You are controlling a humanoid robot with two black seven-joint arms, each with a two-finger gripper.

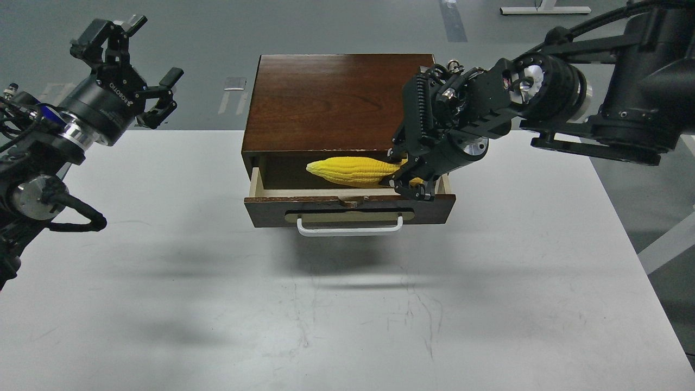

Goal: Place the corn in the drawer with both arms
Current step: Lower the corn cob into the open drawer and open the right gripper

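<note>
Yellow corn (350,170) clamped in right gripper (404,174) over open drawer (347,209); early release (tip overhanging) risks jamming. Left gripper (142,81) fingers apart, idle.

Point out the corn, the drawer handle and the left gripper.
corn (347,170): head view, middle of the cob.
drawer handle (350,230): head view, centre of the white bar.
left gripper (136,60): head view, between its open fingers.
</note>
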